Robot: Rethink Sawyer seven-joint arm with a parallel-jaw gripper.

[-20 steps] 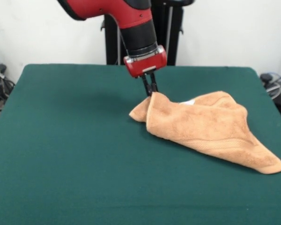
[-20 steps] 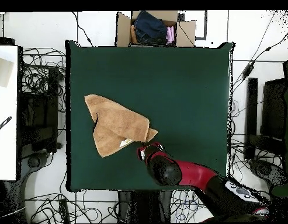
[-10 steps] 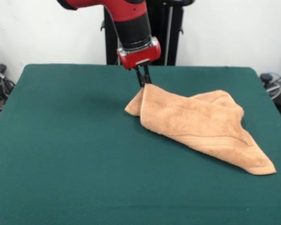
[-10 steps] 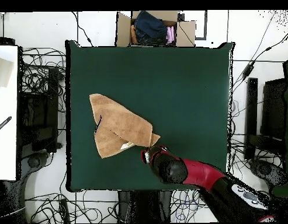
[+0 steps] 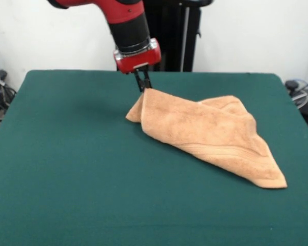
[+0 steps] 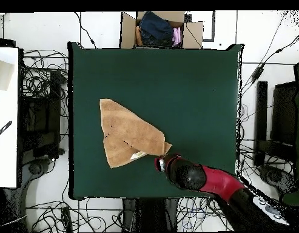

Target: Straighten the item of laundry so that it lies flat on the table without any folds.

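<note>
Tool [image 5: 142, 87] pinches one corner of the towel [image 5: 210, 136], raised off the worktop [image 5: 66, 169] so the folded layers can drag open. To its right the towel lies doubled over, trailing to a far corner near the front-right.

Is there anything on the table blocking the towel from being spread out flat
Nothing visible does. The gripper is already shut on a corner of the towel, and the table shows only bare green cloth around it. The cardboard box sits off the table's edge.
</note>
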